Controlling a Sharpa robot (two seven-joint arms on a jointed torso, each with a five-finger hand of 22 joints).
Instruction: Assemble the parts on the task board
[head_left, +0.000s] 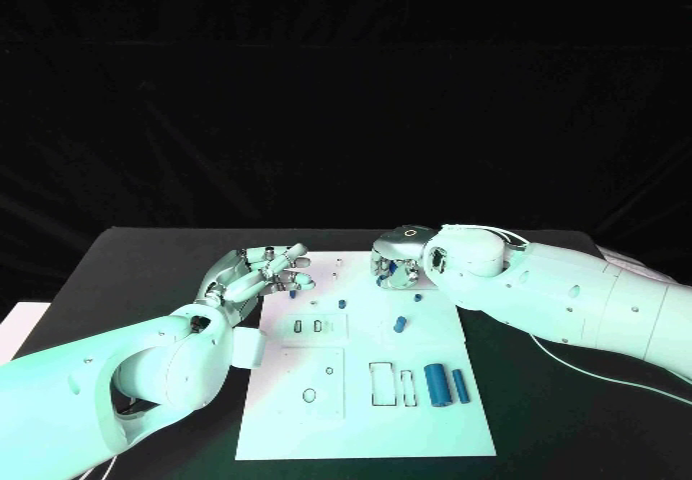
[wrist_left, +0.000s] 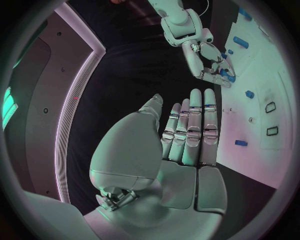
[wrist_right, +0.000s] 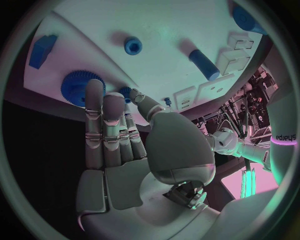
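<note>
The right hand (wrist_right: 122, 145) rises from the lower part of the circle, fingers (wrist_right: 95, 115) close together and one of them bent, thumb (wrist_right: 145, 102) angled apart, nothing held; its fingertips lie over the near edge of the white task board (wrist_right: 169, 30), which spans the upper half; a blue gear (wrist_right: 76, 86) sits just beside the fingertips at middle left; a small blue ring-shaped part (wrist_right: 132, 46) lies above it; a blue block (wrist_right: 42, 50) lies at upper left; a blue cylinder (wrist_right: 203, 63) lies at upper right, near white rectangular sockets (wrist_right: 215, 90); dark counter (wrist_right: 44, 150) shows at lower left.
</note>
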